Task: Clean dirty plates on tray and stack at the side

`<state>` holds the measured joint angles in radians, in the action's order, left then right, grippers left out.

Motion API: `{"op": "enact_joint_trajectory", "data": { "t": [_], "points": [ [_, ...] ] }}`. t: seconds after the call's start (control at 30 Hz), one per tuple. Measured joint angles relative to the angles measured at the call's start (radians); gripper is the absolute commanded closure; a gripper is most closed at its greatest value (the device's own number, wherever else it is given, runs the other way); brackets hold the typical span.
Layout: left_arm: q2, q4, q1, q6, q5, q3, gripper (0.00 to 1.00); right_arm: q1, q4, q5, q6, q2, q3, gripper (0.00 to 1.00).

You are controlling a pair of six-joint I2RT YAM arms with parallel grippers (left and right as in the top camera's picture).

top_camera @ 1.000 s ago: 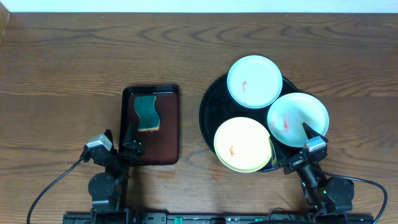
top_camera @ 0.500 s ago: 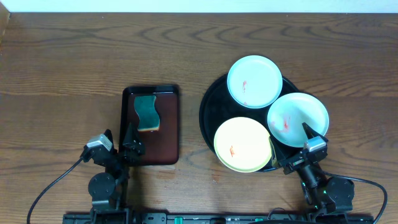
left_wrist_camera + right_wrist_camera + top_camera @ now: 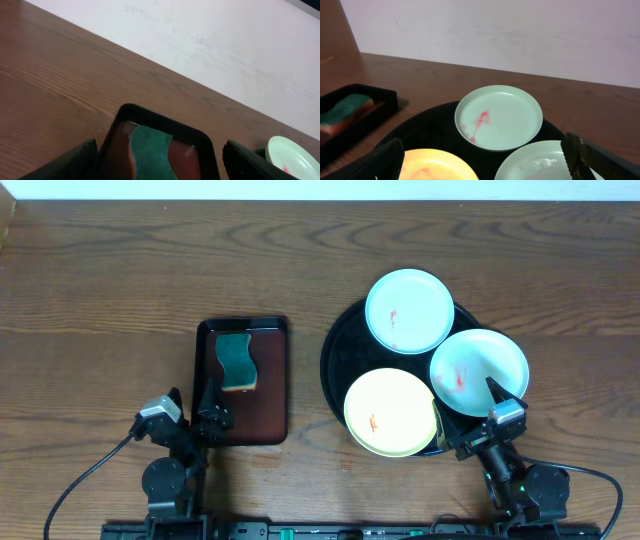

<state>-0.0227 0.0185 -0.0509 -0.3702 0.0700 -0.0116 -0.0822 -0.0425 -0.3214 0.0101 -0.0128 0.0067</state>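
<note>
The round black tray (image 3: 342, 358) holds three plates. A mint-white plate (image 3: 409, 311) with a red smear lies at the back and shows in the right wrist view (image 3: 498, 117). A second mint-white plate (image 3: 479, 372) with red smears lies at the right (image 3: 540, 162). A pale yellow plate (image 3: 390, 412) with a red smear lies at the front (image 3: 437, 167). My right gripper (image 3: 478, 423) is open and empty at the tray's near right edge (image 3: 485, 165). My left gripper (image 3: 193, 416) is open and empty at the near end of the small tray (image 3: 160, 160).
A small rectangular dark-brown tray (image 3: 272, 385) left of the black tray holds a green and yellow sponge (image 3: 236, 361), also seen in the left wrist view (image 3: 152, 155). Bare wood-grain tabletop (image 3: 110, 300) spreads left and behind. A pale wall (image 3: 520, 30) stands beyond the table.
</note>
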Motion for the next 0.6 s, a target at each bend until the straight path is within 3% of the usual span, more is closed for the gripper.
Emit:
{"op": "enact_joint_trajectory", "data": {
  "t": [0.23,0.33,0.5,0.6],
  "points": [
    [0.000,-0.020,0.000,0.000,0.051,0.000,0.20,0.000,-0.008,-0.002,0.011,0.000,0.002,0.01],
    [-0.003,-0.013,0.000,0.000,0.111,-0.015,0.20,0.000,-0.087,-0.010,0.021,-0.015,0.049,0.01],
    [-0.084,0.093,0.000,-0.001,0.185,-0.211,0.20,0.000,-0.325,-0.019,0.031,-0.148,0.331,0.01],
    [-0.196,0.257,0.000,0.000,0.227,-0.425,0.20,0.000,-0.505,-0.021,0.033,-0.285,0.562,0.01]
  ]
}}
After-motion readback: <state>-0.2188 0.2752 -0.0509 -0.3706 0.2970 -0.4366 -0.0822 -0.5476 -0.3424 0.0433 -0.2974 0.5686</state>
